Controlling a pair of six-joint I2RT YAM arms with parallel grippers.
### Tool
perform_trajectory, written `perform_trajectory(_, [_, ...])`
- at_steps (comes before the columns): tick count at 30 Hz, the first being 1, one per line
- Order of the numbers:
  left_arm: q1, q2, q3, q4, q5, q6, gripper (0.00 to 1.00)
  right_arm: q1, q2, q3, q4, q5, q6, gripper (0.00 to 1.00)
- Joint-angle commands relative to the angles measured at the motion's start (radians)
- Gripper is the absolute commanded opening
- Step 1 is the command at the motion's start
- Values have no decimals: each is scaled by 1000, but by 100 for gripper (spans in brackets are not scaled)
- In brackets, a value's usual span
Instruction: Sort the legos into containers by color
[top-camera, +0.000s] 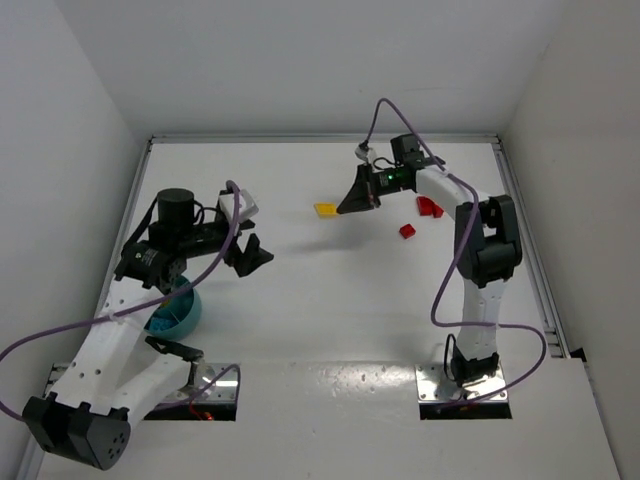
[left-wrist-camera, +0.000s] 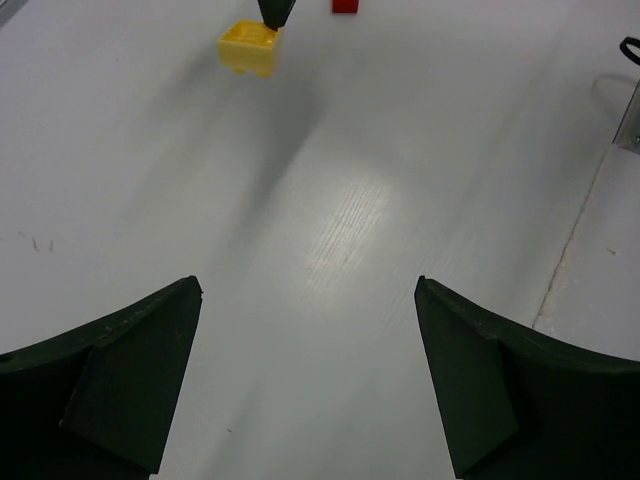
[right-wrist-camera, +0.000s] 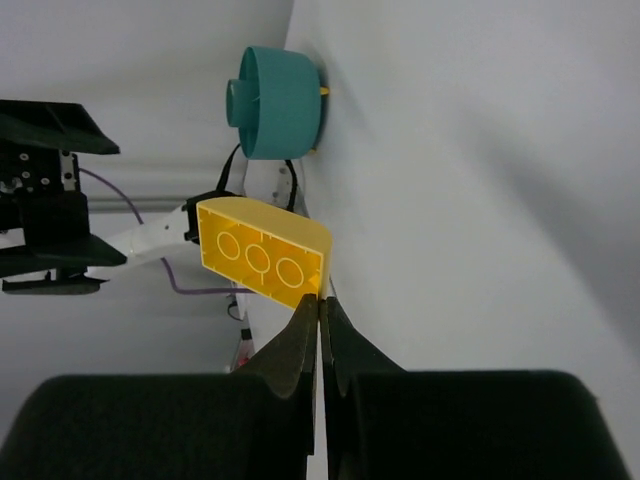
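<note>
Left gripper: spread, empty, above bench.
Right gripper: pressed together, tips holding yellow lego.
Teal bowl: well apart from legos, contents hidden.
Left to sort: 1 yellow lego in right gripper, red legos on bench.

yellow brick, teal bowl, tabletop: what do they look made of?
Yellow brick: likely moulded plastic, glossy. It has an even colour, crisp edges and three round moulded circles on one face.
Teal bowl: probably plastic too. The colour is uniform and the walls are smooth and satin.
Tabletop: a white painted or laminated surface, semi-gloss, with a soft glare patch showing faint grain. The core cannot be told.
</note>
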Motion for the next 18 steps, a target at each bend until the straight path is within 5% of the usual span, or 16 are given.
perform_trajectory(1, [-30,-1,-42,107,-32,39,94,65,-91,-27,150,17,148,0])
perform_trajectory(18, [-102,17,-76,238,-101,-4,93,226,-157,-56,245,27,273,0])
